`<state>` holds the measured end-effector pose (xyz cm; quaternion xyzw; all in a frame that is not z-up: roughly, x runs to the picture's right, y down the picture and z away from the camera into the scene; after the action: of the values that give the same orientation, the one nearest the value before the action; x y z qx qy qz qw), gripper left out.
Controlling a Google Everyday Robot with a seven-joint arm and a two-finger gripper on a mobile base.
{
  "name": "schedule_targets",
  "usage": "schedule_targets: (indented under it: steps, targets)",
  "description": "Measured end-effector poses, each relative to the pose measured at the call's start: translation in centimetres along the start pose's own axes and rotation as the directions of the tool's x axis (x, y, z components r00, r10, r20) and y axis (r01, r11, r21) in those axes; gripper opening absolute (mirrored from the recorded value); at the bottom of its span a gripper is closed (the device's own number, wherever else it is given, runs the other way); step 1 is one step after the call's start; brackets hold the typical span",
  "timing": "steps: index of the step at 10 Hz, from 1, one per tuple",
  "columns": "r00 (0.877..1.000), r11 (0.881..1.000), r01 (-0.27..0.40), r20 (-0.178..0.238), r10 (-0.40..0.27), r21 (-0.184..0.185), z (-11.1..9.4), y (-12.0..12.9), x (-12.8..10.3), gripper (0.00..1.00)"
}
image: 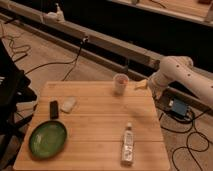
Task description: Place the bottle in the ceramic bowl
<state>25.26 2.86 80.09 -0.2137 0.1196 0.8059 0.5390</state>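
The bottle (pixel 128 143) lies on its side near the front right of the wooden table (pixel 100 120), white cap pointing away from me. The ceramic bowl (pixel 47 138), a shallow glossy green dish, sits at the front left corner with nothing in it. My gripper (pixel 141 85) hangs at the end of the white arm (pixel 180 75), just beyond the table's back right edge and to the right of the paper cup. It is open and holds nothing. It is well away from both the bottle and the bowl.
A whitish paper cup (pixel 120 83) stands upright near the table's back edge. A small black object (pixel 53 109) and a pale lump (pixel 68 104) lie left of centre behind the bowl. Cables and a blue box (pixel 179 107) are on the floor to the right.
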Motion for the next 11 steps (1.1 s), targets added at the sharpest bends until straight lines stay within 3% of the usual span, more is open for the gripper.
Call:
schedule_targets:
  steps: [8,11]
  targets:
    - [1.0,1.0,0.011,0.001,-0.011,0.011,-0.1,0.0,0.0,0.8]
    - [0.991,0.993,0.116,-0.075,-0.113,0.038,0.5,0.7,3.0,0.8]
